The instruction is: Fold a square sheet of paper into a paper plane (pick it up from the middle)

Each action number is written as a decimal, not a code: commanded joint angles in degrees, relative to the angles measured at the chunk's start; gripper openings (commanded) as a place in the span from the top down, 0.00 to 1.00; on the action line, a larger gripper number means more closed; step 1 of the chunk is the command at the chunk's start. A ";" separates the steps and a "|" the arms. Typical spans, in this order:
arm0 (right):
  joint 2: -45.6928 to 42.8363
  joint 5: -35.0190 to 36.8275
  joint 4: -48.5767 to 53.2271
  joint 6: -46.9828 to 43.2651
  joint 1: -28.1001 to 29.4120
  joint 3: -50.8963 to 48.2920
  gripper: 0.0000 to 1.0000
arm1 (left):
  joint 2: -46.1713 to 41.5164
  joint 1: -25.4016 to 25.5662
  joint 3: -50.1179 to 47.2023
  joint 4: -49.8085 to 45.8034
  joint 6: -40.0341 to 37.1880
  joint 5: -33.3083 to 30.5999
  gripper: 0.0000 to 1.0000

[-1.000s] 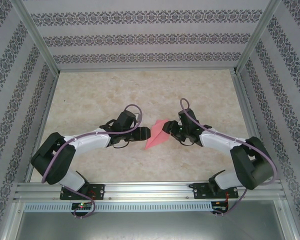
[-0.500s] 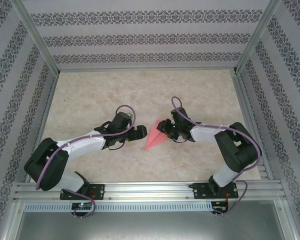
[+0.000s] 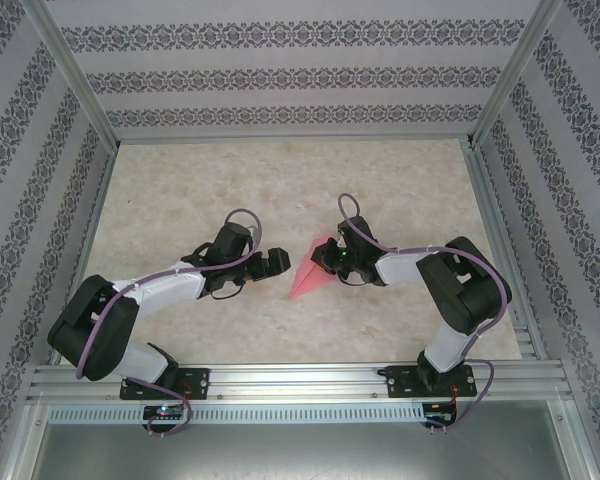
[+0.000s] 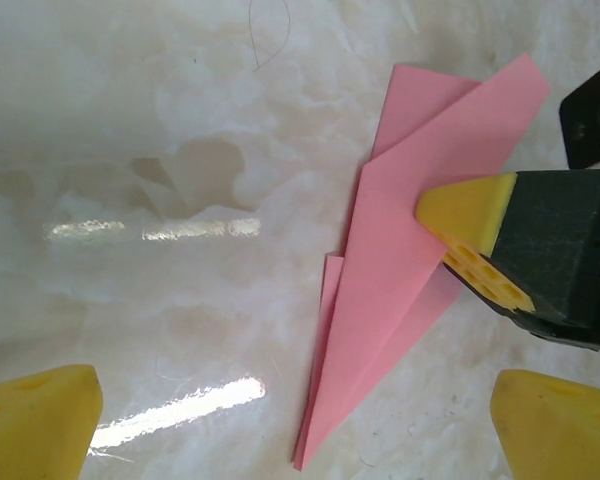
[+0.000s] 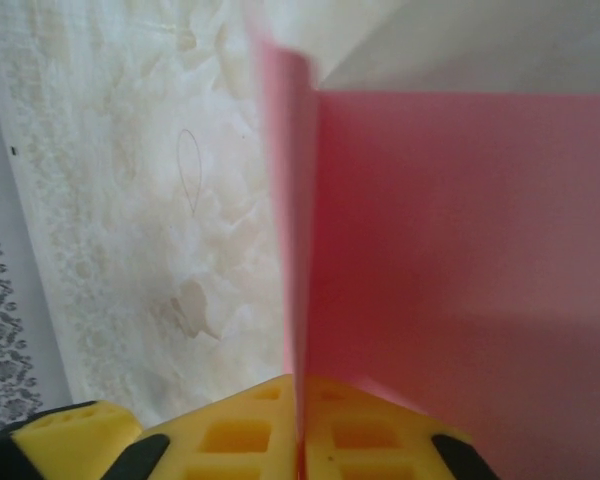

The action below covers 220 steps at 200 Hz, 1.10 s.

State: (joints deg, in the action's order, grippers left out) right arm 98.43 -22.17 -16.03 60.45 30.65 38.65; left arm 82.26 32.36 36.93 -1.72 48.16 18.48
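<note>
The square sheet of paper is folded into a slim pink paper plane (image 3: pixel 307 279) lying on the marble table between the two grippers. In the left wrist view the paper plane (image 4: pixel 400 270) has its sharp tip toward the lower left and its wide end toward the upper right. My right gripper (image 3: pixel 326 262) is shut on the wide end. Its yellow fingertip (image 4: pixel 467 213) rests on the paper, and its pads (image 5: pixel 235 432) pinch an upright fold of the paper plane (image 5: pixel 450 240). My left gripper (image 3: pixel 279 263) stands open just left of the plane, its jaws wide apart and holding nothing, its yellow fingertips (image 4: pixel 38 420) low.
The table (image 3: pixel 280 180) is ringed by an aluminium frame with patterned walls (image 3: pixel 280 75) at the back and sides. A metal rail (image 3: pixel 300 378) runs along the near edge at the arm bases.
My left gripper has opened fully and drawn back a little to the left of the paper. My right gripper has moved in and closed on the plane's wide end.
</note>
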 commanded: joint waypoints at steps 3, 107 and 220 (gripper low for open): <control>-3.73 -0.88 -6.37 0.06 0.36 -1.36 0.94 | 0.45 -1.97 -1.37 7.35 2.04 8.55 0.00; -13.56 -19.00 -19.06 7.94 -3.94 0.87 0.93 | 1.78 -3.10 -3.89 38.10 15.33 28.71 0.03; -13.38 -22.45 -14.75 6.71 -3.91 0.73 0.87 | -2.05 -3.15 -3.88 34.34 10.31 21.51 0.86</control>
State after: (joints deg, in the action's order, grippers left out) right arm 85.78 -43.86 -34.74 70.32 26.89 38.15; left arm 83.20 30.00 32.97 35.29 62.13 42.94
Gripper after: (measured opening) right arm 0.103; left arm 0.211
